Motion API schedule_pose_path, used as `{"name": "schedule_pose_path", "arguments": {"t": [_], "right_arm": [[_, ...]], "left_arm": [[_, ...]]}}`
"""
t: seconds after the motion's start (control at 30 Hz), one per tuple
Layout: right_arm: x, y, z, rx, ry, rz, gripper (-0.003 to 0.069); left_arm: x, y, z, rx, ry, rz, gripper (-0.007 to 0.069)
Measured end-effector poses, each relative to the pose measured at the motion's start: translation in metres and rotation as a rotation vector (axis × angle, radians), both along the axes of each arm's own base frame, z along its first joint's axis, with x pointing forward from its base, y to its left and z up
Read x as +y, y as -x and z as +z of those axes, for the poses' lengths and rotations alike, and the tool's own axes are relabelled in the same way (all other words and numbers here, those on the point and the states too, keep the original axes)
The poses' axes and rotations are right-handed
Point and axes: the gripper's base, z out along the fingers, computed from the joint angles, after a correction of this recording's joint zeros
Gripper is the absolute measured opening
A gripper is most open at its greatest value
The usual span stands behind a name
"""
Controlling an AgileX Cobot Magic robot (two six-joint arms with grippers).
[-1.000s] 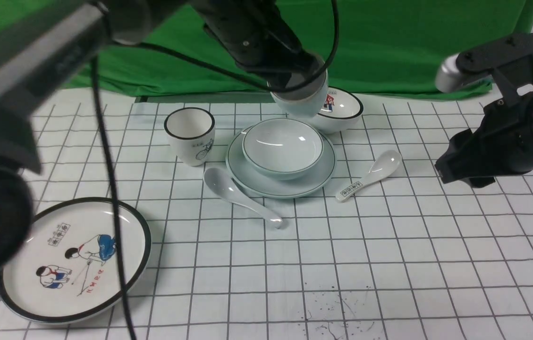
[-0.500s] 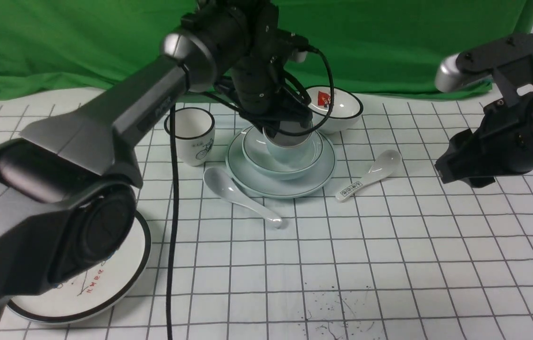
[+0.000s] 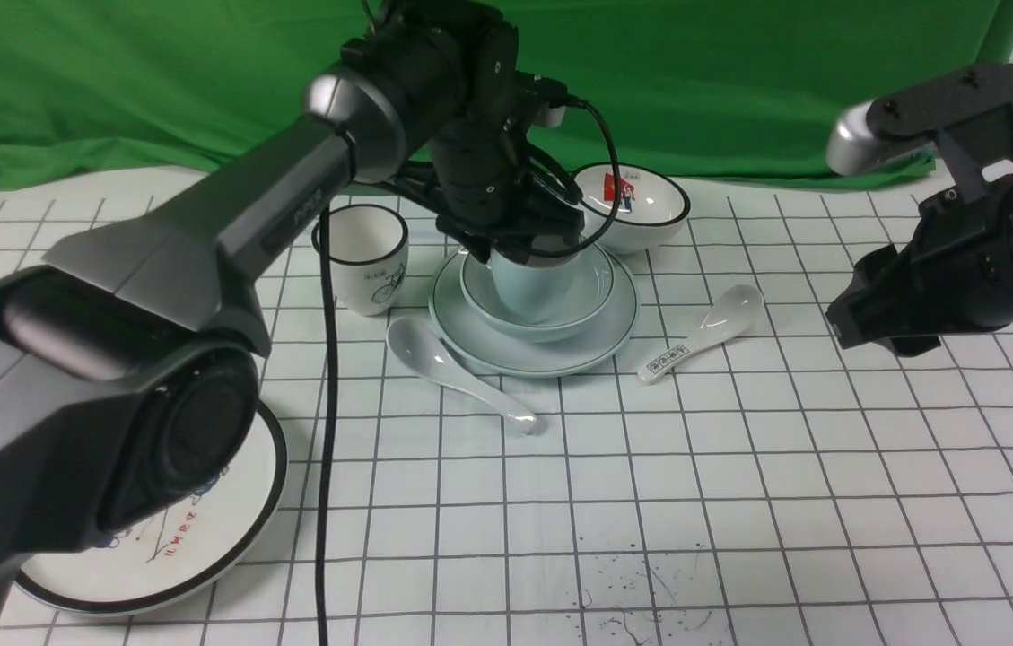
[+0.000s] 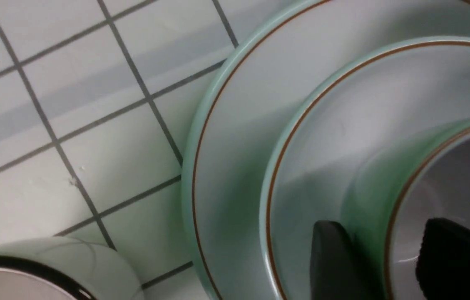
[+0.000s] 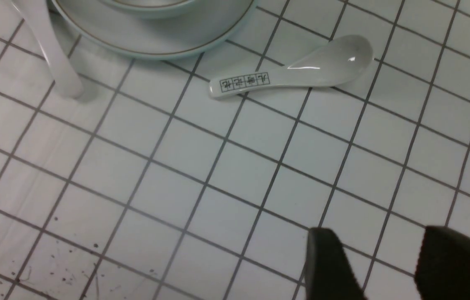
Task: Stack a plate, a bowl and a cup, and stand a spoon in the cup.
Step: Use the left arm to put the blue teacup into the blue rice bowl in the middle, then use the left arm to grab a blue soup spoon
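The pale blue-green cup (image 3: 533, 287) stands upright in the bowl (image 3: 591, 296), which sits on the plate (image 3: 596, 345). My left gripper (image 3: 528, 251) is right over the cup's rim. In the left wrist view its jaws (image 4: 380, 258) straddle the cup wall (image 4: 368, 196), one finger outside and one inside, open with a gap to the inner finger. The plain white spoon (image 3: 452, 363) lies on the table by the plate's front left edge. My right gripper (image 5: 384, 262) hangs open and empty over the table at the right.
A patterned-handle spoon (image 3: 703, 336) lies right of the plate. A black-rimmed cup (image 3: 361, 256) stands left of the stack and a black-rimmed bowl (image 3: 641, 211) behind it. A cartoon plate (image 3: 201, 538) lies front left, partly behind my left arm.
My left arm came down and set the cup into the bowl, then its jaws parted from the cup wall. The right arm has not moved.
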Motion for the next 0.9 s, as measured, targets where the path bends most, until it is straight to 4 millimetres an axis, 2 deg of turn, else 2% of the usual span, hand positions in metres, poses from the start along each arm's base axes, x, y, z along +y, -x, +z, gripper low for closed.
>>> {"name": "schedule_pose_path", "arguments": {"t": [0.07,0.1,0.13,0.2,0.3,0.33,0.37,0.43,0.5,0.63,0.7,0.73,0.83,0.9], "right_arm": [[0.000,0.000,0.000,0.000,0.000,0.000,0.0337],[0.000,0.000,0.000,0.000,0.000,0.000,0.0337],[0.000,0.000,0.000,0.000,0.000,0.000,0.0337],[0.000,0.000,0.000,0.000,0.000,0.000,0.0337],[0.000,0.000,0.000,0.002,0.000,0.000,0.0337],[0.000,0.000,0.000,0.002,0.000,0.000,0.0337],[0.000,0.000,0.000,0.005,0.002,0.000,0.0337],[0.000,0.001,-0.001,0.009,0.003,0.000,0.0337],[0.000,0.001,-0.001,0.012,0.004,0.000,0.0337],[0.000,0.001,-0.001,0.012,0.004,0.000,0.0337],[0.000,0.001,-0.001,0.012,0.004,0.000,0.0337],[0.000,0.001,-0.001,0.012,0.004,0.000,0.0337],[0.000,0.001,0.000,0.008,0.003,0.000,0.0337],[0.000,0.000,0.000,0.001,0.000,0.000,0.0337]], "left_arm": [[0.002,0.001,0.005,-0.006,-0.002,0.004,0.0323],[0.004,0.003,0.015,-0.019,-0.001,0.005,0.0363],[0.004,0.003,0.015,-0.018,-0.002,0.005,0.0363],[0.009,0.011,0.045,-0.062,0.007,0.003,0.0407],[0.019,0.029,0.098,-0.152,0.025,-0.003,0.0415],[0.020,0.031,0.101,-0.156,0.027,-0.003,0.0414],[0.025,0.043,0.119,-0.173,0.036,-0.003,0.0401],[0.029,0.058,0.124,-0.140,0.044,-0.014,0.0372],[0.030,0.071,0.112,-0.067,0.058,-0.041,0.0333],[0.023,0.097,0.060,0.043,0.144,-0.088,0.0215],[0.020,0.103,0.046,0.040,0.183,-0.082,0.0167],[0.016,0.111,0.030,0.041,0.209,-0.078,0.0106],[0.007,0.119,0.003,0.003,0.217,-0.099,-0.0004],[0.000,0.119,-0.012,-0.045,0.200,-0.115,-0.0031]]}}
